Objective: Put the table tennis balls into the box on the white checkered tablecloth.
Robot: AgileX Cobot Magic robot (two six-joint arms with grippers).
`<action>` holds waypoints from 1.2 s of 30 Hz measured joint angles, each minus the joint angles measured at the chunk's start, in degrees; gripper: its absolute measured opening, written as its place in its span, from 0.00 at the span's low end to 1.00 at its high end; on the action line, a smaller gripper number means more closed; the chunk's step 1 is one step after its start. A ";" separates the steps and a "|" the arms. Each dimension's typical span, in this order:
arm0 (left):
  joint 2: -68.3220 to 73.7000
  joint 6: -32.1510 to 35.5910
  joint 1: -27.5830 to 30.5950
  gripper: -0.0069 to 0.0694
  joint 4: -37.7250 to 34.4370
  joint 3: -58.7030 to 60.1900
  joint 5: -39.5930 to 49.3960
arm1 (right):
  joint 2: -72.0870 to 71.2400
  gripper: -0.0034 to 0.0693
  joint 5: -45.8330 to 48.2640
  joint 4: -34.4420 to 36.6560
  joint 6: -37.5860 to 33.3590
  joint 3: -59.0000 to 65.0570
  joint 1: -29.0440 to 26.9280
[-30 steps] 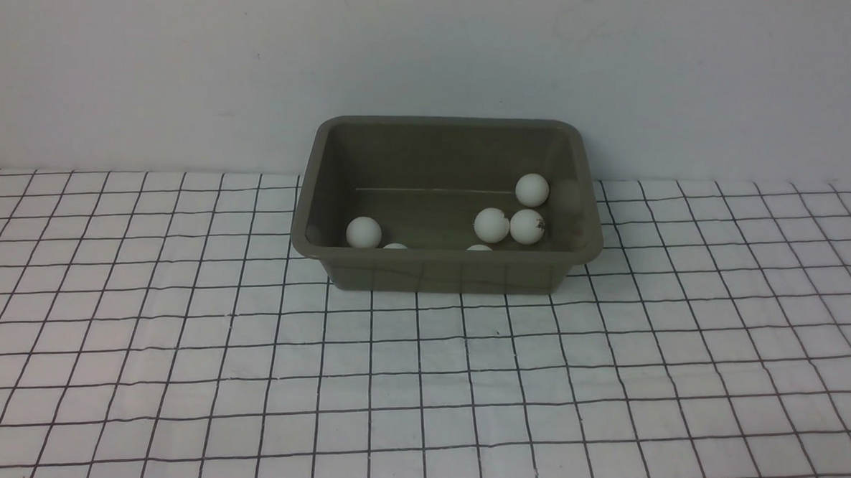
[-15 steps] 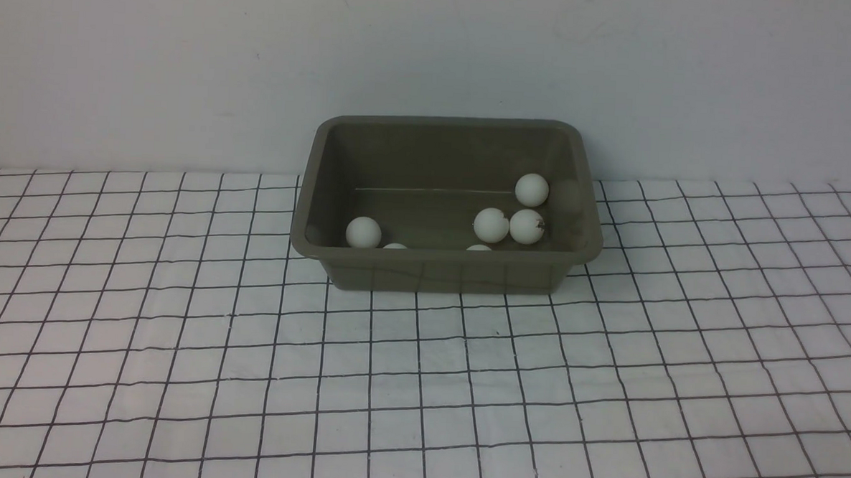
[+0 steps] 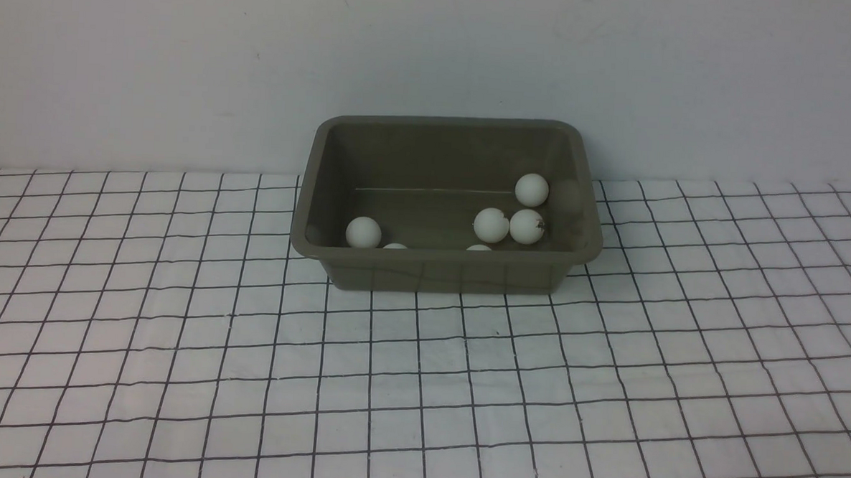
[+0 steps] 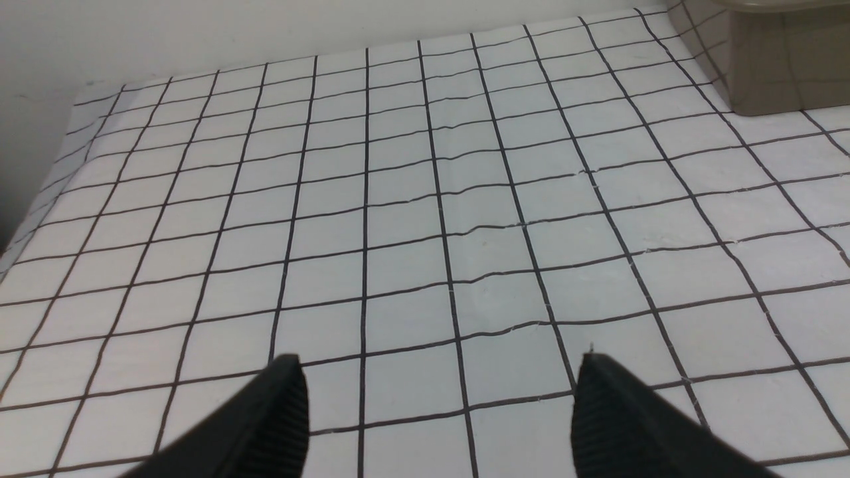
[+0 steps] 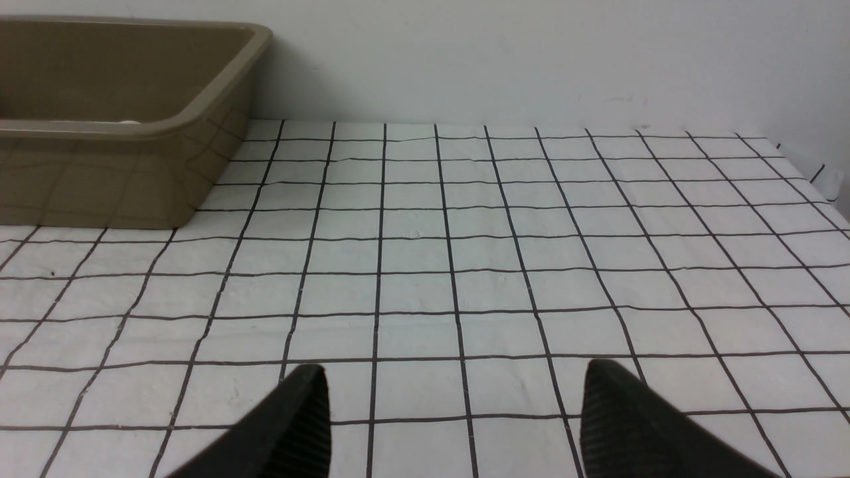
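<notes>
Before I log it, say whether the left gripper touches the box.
Apart. The left wrist view shows bare cloth between the left gripper and the box.

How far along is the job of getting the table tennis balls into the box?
It looks nearly or fully done: six balls show inside the box, two mostly behind its near rim. Neither the left jaws nor the right jaws hold anything; both stand open. I see no ball left on the checkered tablecloth.

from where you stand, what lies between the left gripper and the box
Only the checkered tablecloth shows between the open left gripper and the box, in the left wrist view.
</notes>
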 joint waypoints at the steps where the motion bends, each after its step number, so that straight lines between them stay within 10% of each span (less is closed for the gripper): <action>1: 0.00 0.00 0.00 0.72 0.00 0.00 0.00 | 0.00 0.68 0.00 0.00 0.00 0.00 0.00; 36: 0.00 0.00 0.00 0.72 0.00 0.00 0.00 | 0.00 0.68 0.00 -0.05 -1.30 0.00 0.00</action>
